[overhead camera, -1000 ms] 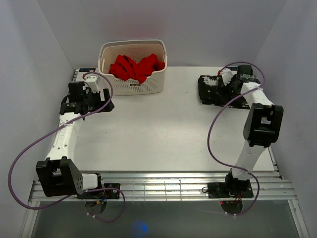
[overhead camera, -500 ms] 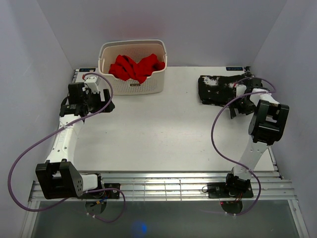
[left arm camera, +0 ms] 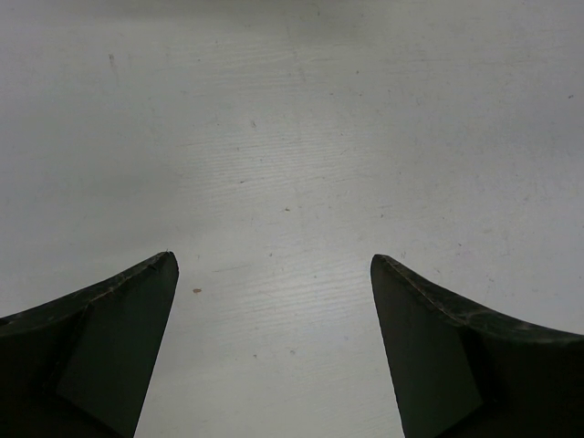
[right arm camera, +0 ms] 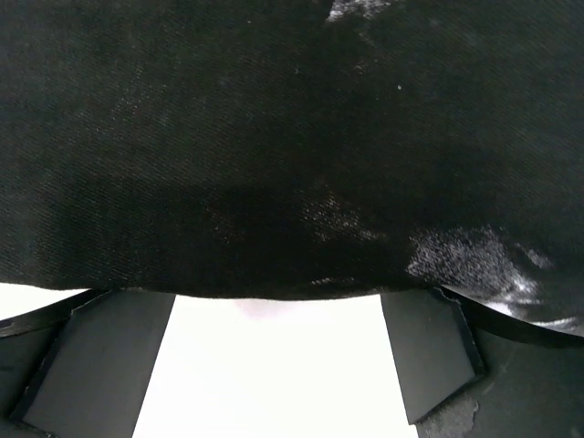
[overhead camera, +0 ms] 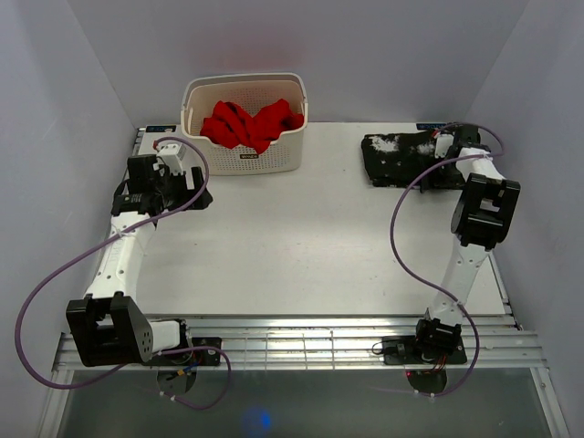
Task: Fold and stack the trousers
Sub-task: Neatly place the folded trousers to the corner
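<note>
White table (overhead camera: 301, 246) fills the floor of a pale-walled booth, and both arms are out over it. Left arm (overhead camera: 123, 255) runs up the nine o'clock side; right arm (overhead camera: 474, 228) climbs the three o'clock side and bends in toward the far corner.

Over at eleven o'clock sits the cream perforated laundry basket (overhead camera: 245, 153), right at the back edge. At one o'clock, the trousers (overhead camera: 394, 161): a black, white-speckled bundle, folded down into a compact block, lying flat on the table near the back edge, well apart from the basket. Inside the basket, a crumpled bright red garment (overhead camera: 251, 123) is heaped up to the rim.

Now the small stuff. Left gripper (left arm camera: 274, 260) hangs at ten o'clock, just beside the basket's near left corner, jaws spread wide with nothing but bare tabletop between them. Right gripper (right arm camera: 274, 301) is nosed right up to the three o'clock end of the trousers, jaws released and wide apart; from the wrist, dark cloth fills the top of the view, its hem running across just above both fingers (right arm camera: 100, 356), white table between them. Whether they touch the cloth, I cannot tell.
</note>
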